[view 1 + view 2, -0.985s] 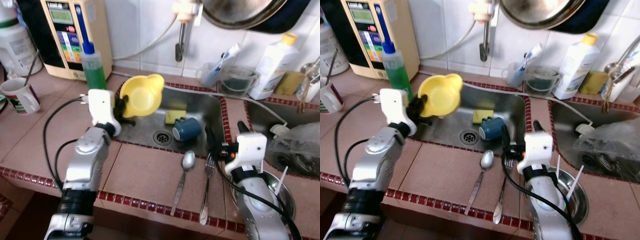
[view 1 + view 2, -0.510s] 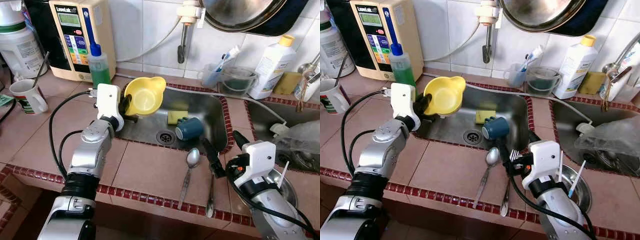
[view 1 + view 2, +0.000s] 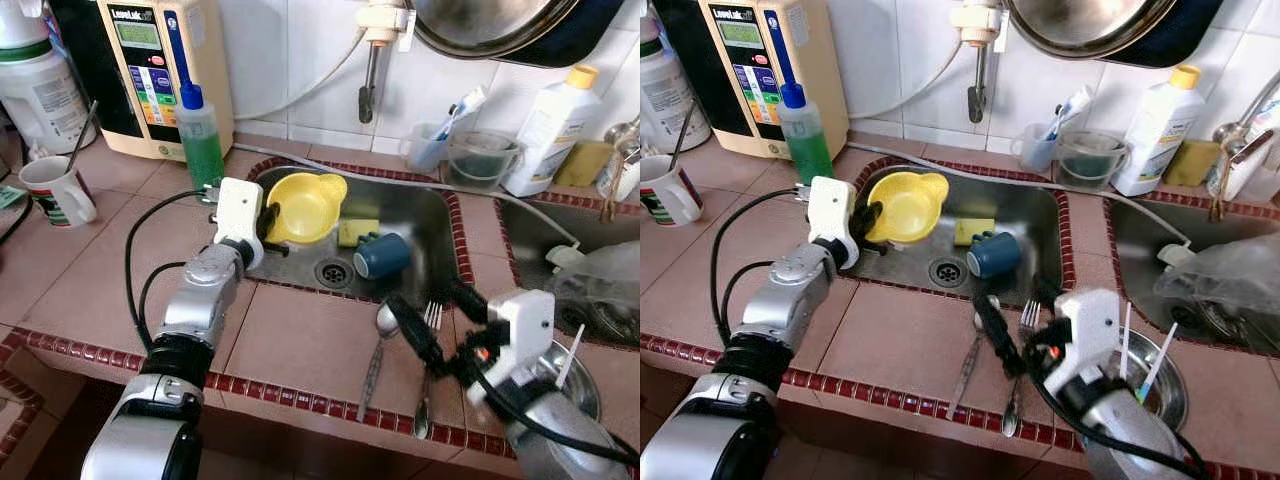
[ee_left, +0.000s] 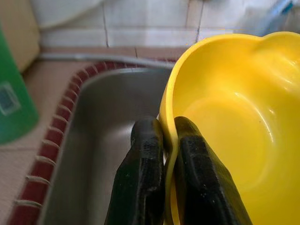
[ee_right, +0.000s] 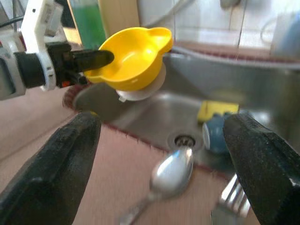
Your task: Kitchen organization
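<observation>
I have the left gripper (image 4: 162,140) clamped on the rim of the yellow bowl (image 3: 303,205), one black finger inside the wall and one outside, and the bowl hangs tilted over the left end of the steel sink (image 3: 425,215), clear of the sink's floor. Below it in the basin I see the drain (image 3: 331,272), a yellow sponge (image 3: 356,231) and a blue cup (image 3: 380,254) lying on its side (its base faces the drain). My right gripper (image 3: 428,318) sits over the tiled counter (image 3: 300,345) in front of the sink with its fingers spread wide, holding nothing. A spoon (image 3: 377,345) and a fork (image 3: 1020,362) lie on the tiles right beneath it. At my right stands a small metal bowl (image 3: 1164,400) with sticks in it. A green soap bottle (image 3: 200,135) stands behind the sink's left corner, and a white mug (image 3: 57,189) farther left.
</observation>
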### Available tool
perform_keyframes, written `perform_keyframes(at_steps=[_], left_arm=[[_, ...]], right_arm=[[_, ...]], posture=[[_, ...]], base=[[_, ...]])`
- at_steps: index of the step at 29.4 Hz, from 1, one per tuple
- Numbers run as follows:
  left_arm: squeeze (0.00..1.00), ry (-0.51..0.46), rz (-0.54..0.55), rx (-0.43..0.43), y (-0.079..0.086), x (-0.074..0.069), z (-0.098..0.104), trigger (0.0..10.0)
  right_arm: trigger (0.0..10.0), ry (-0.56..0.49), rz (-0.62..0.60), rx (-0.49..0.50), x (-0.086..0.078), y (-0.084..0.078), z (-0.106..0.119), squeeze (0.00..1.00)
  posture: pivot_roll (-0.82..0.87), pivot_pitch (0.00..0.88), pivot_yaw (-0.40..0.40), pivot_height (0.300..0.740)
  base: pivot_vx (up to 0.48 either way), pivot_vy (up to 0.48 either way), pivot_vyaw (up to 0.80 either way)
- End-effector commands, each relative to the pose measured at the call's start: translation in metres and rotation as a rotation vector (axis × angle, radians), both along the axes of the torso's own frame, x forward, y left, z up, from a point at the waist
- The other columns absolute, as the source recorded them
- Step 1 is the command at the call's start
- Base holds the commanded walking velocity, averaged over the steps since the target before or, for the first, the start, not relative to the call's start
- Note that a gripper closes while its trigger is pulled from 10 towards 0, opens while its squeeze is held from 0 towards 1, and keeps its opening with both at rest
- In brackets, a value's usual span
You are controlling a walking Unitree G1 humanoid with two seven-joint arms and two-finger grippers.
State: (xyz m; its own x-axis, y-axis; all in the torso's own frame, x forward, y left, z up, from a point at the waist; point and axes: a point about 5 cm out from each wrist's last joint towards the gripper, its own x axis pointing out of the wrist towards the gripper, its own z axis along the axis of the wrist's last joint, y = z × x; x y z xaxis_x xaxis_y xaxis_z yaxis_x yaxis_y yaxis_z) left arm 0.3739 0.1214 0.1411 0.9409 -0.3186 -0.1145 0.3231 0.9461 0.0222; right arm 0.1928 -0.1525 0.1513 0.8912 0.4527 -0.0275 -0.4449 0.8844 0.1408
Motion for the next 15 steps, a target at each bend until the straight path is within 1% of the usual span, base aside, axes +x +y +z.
perform_keyframes(at_steps=[1,4,6,9,10,12,13,15], left_arm=[[0.00,-0.032,-0.013,0.015,-0.004,0.004,0.009,10.0],[0.00,0.000,-0.004,0.037,-0.003,0.006,0.002,10.0],[0.00,0.026,-0.012,0.034,-0.004,0.006,-0.002,10.0],[0.00,0.035,-0.034,0.026,-0.007,0.007,-0.003,10.0],[0.42,0.038,-0.036,0.027,-0.007,0.007,-0.004,10.0],[0.42,0.044,-0.036,0.023,-0.007,0.007,-0.004,10.0],[1.00,0.047,-0.038,0.018,-0.007,0.007,-0.005,10.0],[1.00,0.046,-0.042,0.018,-0.008,0.008,-0.005,10.0]], right_arm=[[10.0,-0.010,0.006,0.003,-0.003,-0.002,0.005,0.00],[10.0,0.015,0.005,0.025,-0.006,-0.002,0.004,0.00],[10.0,0.024,-0.010,0.054,-0.006,-0.003,0.005,0.00],[10.0,0.016,-0.018,0.074,-0.005,-0.004,0.009,0.00],[10.0,0.017,-0.018,0.078,-0.004,-0.004,0.009,0.00],[10.0,0.016,-0.016,0.075,-0.004,-0.004,0.009,0.00],[10.0,0.015,-0.017,0.069,-0.004,-0.004,0.008,0.00],[10.0,0.019,-0.020,0.063,-0.003,-0.003,0.008,0.00]], posture=[[-0.13,0.046,0.008,0.731],[-0.14,0.040,0.017,0.731],[-0.14,0.040,0.020,0.731],[-0.14,0.034,0.024,0.731],[-0.14,0.030,0.025,0.731],[-0.14,0.030,0.025,0.731],[-0.14,0.027,0.025,0.731],[-0.14,0.027,0.025,0.731]], base=[[0.000,0.000,0.00],[0.000,0.000,0.00],[0.000,0.000,0.00],[0.000,0.000,0.00],[0.000,0.000,0.00],[0.000,0.000,0.00],[0.000,0.000,0.00],[0.000,0.000,0.00]])
